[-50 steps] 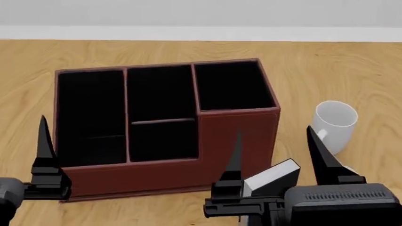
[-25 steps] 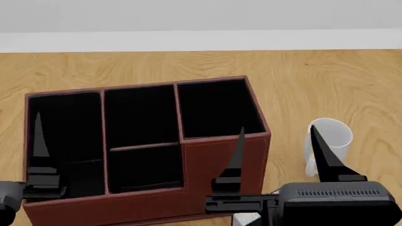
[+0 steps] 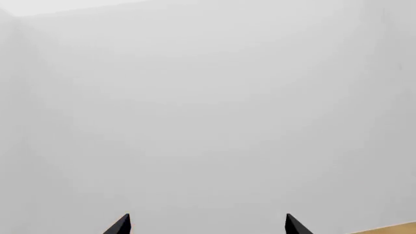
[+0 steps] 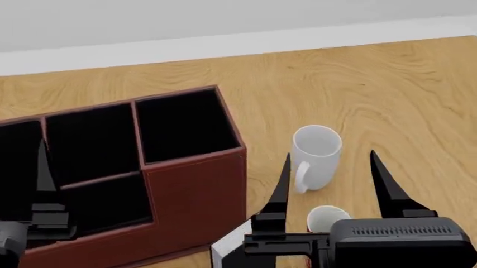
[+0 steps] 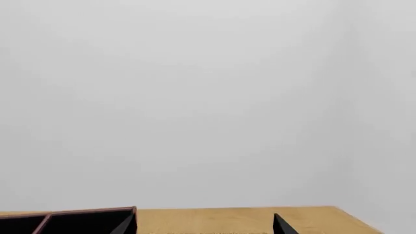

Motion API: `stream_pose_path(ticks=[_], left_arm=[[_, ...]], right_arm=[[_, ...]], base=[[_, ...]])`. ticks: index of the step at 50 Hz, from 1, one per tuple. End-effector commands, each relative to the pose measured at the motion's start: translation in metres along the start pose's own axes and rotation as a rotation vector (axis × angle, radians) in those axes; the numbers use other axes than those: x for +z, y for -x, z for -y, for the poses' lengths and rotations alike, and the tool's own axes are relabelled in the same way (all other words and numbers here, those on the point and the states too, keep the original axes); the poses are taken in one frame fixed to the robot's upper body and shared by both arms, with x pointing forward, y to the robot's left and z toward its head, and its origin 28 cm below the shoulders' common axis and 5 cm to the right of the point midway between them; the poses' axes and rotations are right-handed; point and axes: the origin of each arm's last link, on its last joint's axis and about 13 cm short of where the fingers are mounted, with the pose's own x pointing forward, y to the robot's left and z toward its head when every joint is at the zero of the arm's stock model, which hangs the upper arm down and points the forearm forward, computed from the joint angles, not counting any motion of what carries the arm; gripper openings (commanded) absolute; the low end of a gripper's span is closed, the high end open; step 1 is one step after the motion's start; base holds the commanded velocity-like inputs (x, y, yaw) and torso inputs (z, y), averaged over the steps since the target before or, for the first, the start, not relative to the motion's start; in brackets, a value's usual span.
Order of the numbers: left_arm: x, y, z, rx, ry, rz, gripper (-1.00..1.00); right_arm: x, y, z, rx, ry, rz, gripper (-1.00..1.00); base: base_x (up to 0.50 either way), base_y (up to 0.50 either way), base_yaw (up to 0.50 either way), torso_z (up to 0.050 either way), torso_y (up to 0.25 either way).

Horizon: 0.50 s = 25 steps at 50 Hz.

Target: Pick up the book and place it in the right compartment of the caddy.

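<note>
Caddy (image 4: pixel 171 184) slid left in my head view since a moment ago, white mug (image 4: pixel 316 153) now closer, right claw (image 4: pixel 332 187) apart, empty, left claw (image 4: pixel 41 184) can't tell, book (image 4: pixel 227 248) low beside caddy's front corner, on table (image 4: pixel 372 95).
</note>
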Motion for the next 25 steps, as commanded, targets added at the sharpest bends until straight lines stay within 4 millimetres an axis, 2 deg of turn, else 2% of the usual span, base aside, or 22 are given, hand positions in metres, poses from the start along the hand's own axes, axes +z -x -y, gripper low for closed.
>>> stream_pose_path(ticks=[1, 25], left_arm=[[0.0016, 0.0016, -0.0015, 0.007, -0.003, 0.009, 1.00], [0.0031, 0.0023, -0.0021, 0.001, 0.005, 0.009, 1.00]], right_arm=[[0.0004, 0.0006, -0.0012, 0.006, -0.007, 0.005, 1.00], [0.0044, 0.0021, -0.0019, 0.013, -0.023, 0.023, 1.00]], base=[[0.00, 0.00, -0.50, 0.000, 0.000], [0.00, 0.00, -0.50, 0.000, 0.000]])
